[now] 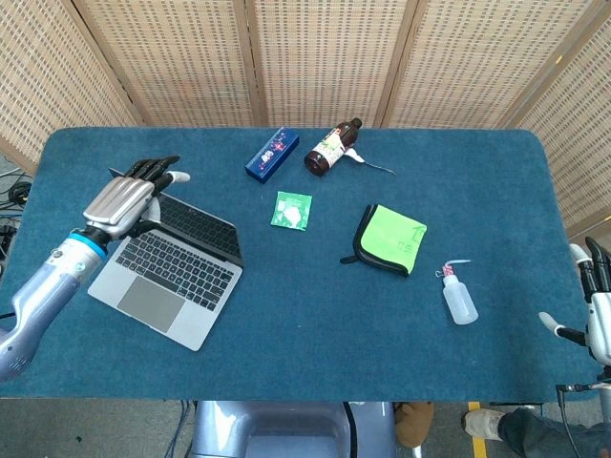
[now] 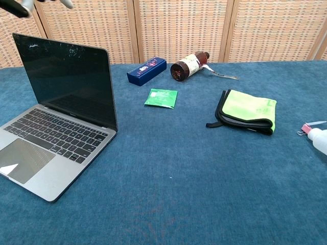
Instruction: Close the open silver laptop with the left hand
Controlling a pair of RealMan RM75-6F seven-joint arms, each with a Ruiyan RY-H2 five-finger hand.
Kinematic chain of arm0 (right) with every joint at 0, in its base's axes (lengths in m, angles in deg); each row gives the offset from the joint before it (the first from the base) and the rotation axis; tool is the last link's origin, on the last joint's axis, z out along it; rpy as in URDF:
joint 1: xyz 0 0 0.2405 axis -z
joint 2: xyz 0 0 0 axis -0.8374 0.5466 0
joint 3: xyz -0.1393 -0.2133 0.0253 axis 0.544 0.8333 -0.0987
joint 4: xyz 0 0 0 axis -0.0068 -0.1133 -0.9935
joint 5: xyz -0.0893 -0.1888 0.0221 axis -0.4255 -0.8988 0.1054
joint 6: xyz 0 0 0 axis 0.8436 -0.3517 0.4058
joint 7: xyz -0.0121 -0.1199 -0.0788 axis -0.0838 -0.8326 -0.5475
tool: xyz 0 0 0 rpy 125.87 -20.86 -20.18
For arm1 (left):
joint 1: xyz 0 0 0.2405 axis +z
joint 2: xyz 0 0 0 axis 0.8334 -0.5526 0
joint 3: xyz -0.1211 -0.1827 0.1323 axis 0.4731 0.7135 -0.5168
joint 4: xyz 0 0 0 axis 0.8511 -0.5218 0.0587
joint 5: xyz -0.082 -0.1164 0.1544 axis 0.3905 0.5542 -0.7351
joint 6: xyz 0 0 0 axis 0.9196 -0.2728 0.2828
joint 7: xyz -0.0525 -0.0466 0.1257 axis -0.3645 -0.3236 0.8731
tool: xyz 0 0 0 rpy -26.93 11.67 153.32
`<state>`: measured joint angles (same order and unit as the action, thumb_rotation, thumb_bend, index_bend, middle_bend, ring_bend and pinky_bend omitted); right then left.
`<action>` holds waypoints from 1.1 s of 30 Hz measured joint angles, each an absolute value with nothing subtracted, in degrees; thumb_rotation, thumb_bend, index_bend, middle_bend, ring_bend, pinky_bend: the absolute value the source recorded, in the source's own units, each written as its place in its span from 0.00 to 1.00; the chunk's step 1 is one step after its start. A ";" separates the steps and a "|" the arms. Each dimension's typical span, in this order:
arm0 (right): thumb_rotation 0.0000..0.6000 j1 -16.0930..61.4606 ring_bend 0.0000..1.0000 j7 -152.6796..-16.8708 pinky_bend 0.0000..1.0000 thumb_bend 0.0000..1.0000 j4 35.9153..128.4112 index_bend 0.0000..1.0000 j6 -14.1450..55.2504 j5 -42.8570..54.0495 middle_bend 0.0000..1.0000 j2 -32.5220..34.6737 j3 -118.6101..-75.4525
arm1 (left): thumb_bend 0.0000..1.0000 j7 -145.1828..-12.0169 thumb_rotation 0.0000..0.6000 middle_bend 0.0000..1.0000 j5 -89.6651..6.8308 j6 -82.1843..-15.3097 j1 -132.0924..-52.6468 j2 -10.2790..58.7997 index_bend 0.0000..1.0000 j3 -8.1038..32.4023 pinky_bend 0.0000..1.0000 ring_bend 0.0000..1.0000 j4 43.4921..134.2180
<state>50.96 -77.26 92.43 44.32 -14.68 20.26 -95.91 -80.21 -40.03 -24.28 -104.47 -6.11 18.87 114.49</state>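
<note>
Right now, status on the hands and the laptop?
Left hand open, above the screen's top edge. Right hand open at the table's right edge. Silver laptop open, upright screen. Nothing in the way.

Left hand (image 1: 124, 197) raised, fingers (image 1: 153, 169) extended; right hand (image 1: 597, 310) also raised, empty.

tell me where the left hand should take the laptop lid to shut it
Take the top edge of the silver laptop's lid, coming from above and behind. The screen stands upright, tilted back, hinged at the keyboard, so that edge likely gives the most leverage. The left hand hovers open above it.
</note>
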 measured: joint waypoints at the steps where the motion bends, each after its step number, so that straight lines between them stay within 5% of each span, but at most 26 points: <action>1: 1.00 50.92 0.00 -77.27 0.00 0.00 92.32 0.01 44.17 -14.49 0.00 20.21 -95.96 | 1.00 -78.85 1.00 0.00 -38.06 -23.05 -105.86 -5.58 0.17 18.83 0.00 0.00 113.89; 14: 1.00 50.42 0.00 -77.16 0.00 0.00 90.93 0.01 42.29 -12.32 0.00 19.64 -96.62 | 1.00 -69.85 1.00 0.01 -25.74 -17.80 -114.57 1.75 0.17 14.26 0.00 0.00 107.67; 33: 1.00 50.09 0.00 -77.52 0.00 0.00 90.61 0.01 41.48 -11.98 0.00 19.23 -96.66 | 1.00 -71.99 1.00 0.21 -25.30 -14.47 -114.95 -2.50 0.17 11.64 0.10 0.12 110.39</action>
